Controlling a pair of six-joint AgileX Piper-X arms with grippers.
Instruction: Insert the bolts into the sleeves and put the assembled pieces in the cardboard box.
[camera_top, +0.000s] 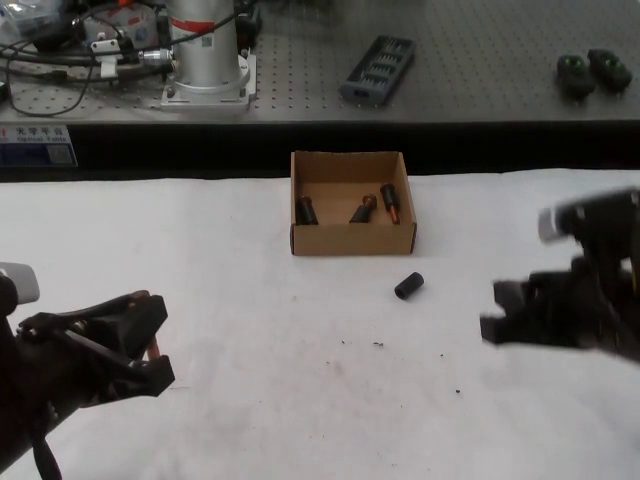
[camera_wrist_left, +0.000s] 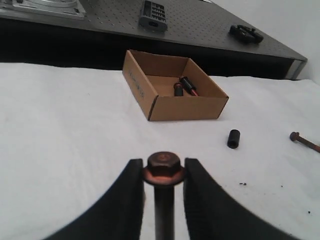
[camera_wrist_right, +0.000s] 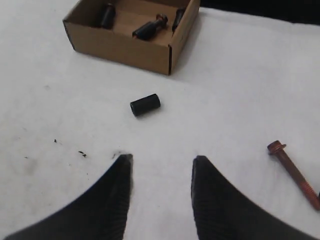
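Left claw (camera_wrist_left: 163, 165) clamps one rusty hex bolt (camera_wrist_left: 163, 202), right claw (camera_wrist_right: 161, 160) gapes; one black cylindrical sleeve (camera_wrist_right: 145, 105), one loose bolt (camera_wrist_right: 292, 172), three assembled pieces (camera_wrist_right: 149, 29) inside the cardboard box (camera_wrist_right: 120, 50).

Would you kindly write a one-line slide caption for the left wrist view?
Left gripper clamps a bolt, facing the cardboard box and a loose sleeve on the white cloth.

Around the sleeve (camera_top: 408, 286), bare white cloth (camera_top: 300, 380) leaves free passage from five round to nine o'clock. The box (camera_top: 352, 240) stands close at eleven o'clock. A loose bolt (camera_wrist_right: 293, 173) lies toward three o'clock, well apart.
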